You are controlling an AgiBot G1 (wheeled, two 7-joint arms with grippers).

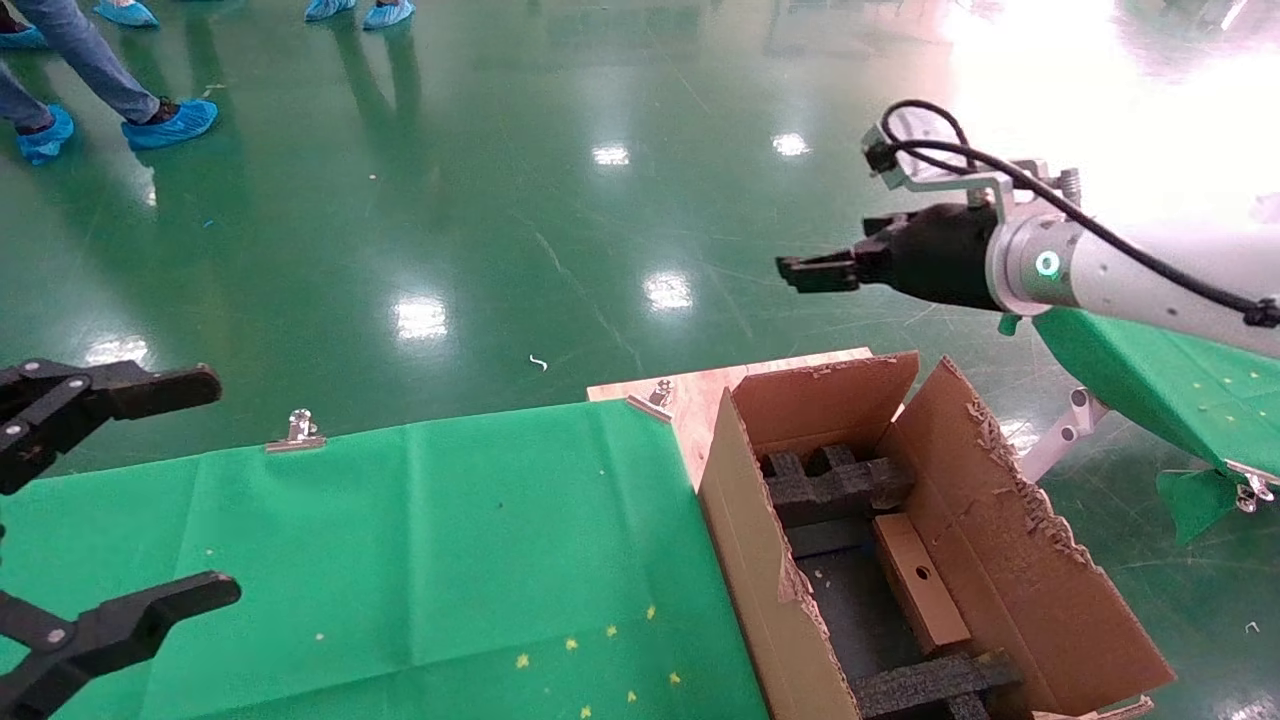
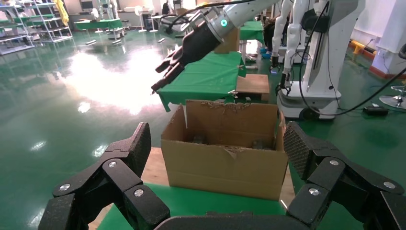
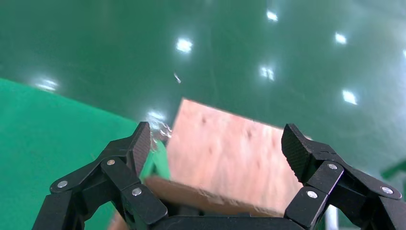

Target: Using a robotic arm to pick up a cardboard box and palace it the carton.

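The robot's right-hand robotic arm [image 1: 1130,275] hangs high over the shiny green floor, beyond the far end of the carton [image 1: 1010,560], its green ring light lit. Its right pincer [image 1: 800,272] points away from the robot and holds nothing: the right wrist view shows the 2 fingers spread wide, with only the plywood board [image 1: 690,395] and the table's edge between them.

The carton stands open at the right end of the green-clothed table [image 1: 400,540], its torn flaps splayed. Inside, between 2 black foam inserts [image 1: 835,485], a small flat cardboard box [image 1: 915,585] lies tilted along the carton's right wall. Its near end rests low by the nearer insert. Whether it sits flat on the bottom cannot be told from here.

The left pincer [image 1: 215,490] waits at the table's near left corner, equally wide open and empty, well apart from the carton.

With the box inside the carton and both pincers bare, the placing step looks finished. No other small box shows on the table in any view.

What seems to remain is only to bring the right arm clear to a resting pose. That calls for keeping it high enough to pass over the carton's raised flaps, and for leaving the box undisturbed.
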